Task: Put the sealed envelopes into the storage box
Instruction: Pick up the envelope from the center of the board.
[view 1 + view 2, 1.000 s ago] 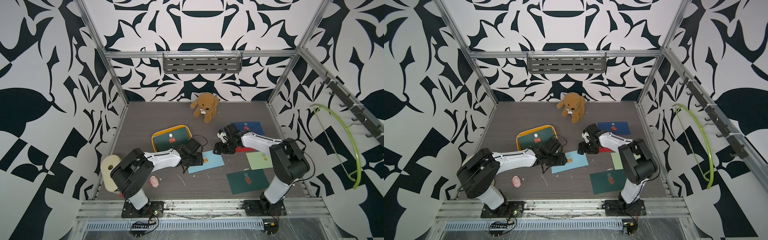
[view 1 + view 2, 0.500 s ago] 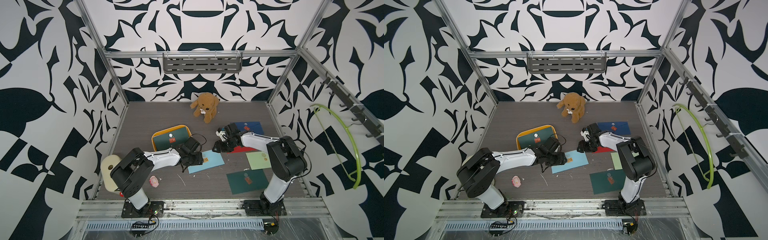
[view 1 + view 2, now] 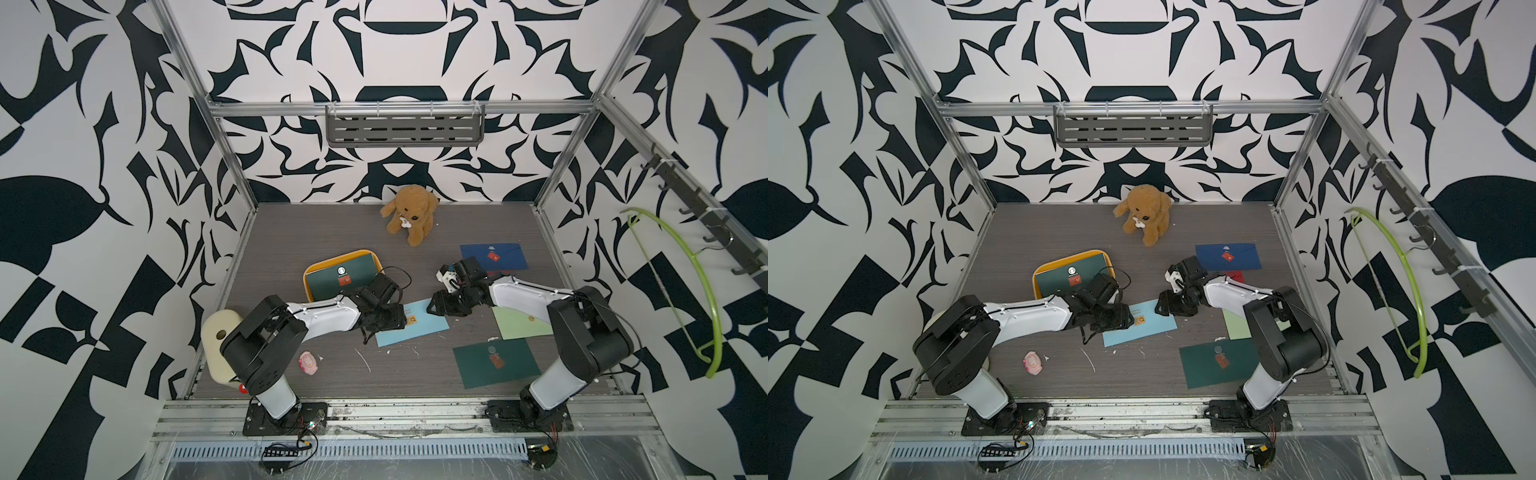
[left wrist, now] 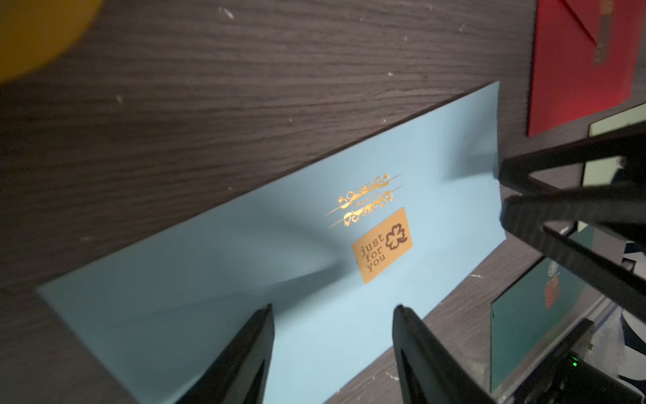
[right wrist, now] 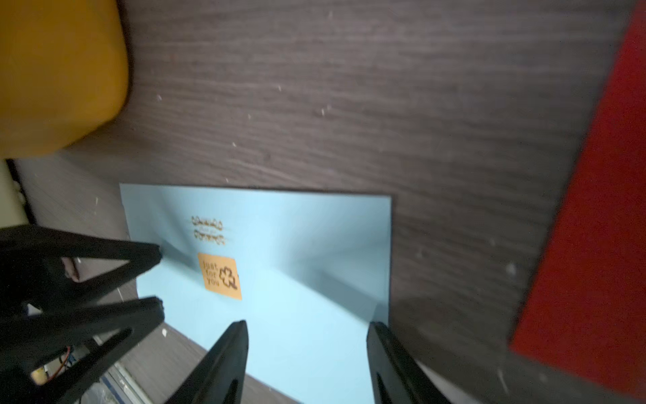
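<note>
Since a second earlier, the right claw (image 5: 307,323) had edged from beside the red envelope (image 4: 576,70) onto the light blue envelope (image 3: 419,328); the left arm had not shifted. Left of the tabletop's centre sat the storage box (image 3: 308,279), with a dark green envelope (image 3: 345,277) on top inside. Just right of it, the left claw (image 4: 334,309) stood spread over the light blue envelope, gripping nothing. The right claw, likewise spread, straddled that envelope's right end. This looked like the pickup step, and the next move called for raising an edge to pinch. Whether any tip touched paper was unclear. The right arm hid most of the red envelope in both top views.
</note>
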`<action>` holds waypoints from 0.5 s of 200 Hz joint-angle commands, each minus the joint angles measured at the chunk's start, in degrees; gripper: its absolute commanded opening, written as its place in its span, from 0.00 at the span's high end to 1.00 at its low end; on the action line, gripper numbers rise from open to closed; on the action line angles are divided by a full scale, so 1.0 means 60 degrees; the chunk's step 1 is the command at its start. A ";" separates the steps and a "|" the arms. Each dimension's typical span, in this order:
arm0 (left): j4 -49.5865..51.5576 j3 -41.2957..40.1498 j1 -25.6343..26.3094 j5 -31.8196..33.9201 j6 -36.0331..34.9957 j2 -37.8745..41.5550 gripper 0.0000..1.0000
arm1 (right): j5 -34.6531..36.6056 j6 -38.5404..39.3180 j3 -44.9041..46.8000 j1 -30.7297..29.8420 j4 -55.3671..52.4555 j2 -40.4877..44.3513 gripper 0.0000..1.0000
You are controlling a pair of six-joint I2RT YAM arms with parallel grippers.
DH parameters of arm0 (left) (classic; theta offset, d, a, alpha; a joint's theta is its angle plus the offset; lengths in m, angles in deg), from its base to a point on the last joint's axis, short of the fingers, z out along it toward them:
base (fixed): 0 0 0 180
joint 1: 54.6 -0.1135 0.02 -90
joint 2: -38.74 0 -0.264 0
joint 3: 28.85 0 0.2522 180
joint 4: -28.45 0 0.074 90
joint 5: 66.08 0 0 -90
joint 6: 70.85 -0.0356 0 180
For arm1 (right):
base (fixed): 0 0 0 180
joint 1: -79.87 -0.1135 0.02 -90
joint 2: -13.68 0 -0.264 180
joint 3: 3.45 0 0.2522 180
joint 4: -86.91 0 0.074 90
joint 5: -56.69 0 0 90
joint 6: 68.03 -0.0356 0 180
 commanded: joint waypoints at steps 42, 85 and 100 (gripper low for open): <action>0.0834 -0.0684 -0.0015 -0.0022 0.0013 -0.0650 0.39 | 0.0829 -0.0345 0.0368 0.0010 -0.1996 0.1059 0.34; 0.0877 -0.0688 -0.0015 -0.0049 0.0010 -0.0666 0.39 | 0.0619 -0.0711 0.0877 -0.0001 -0.1088 0.0618 0.33; 0.0878 -0.0688 -0.0015 -0.0053 0.0013 -0.0675 0.39 | 0.0478 -0.0868 0.0970 0.0010 -0.0784 0.0442 0.34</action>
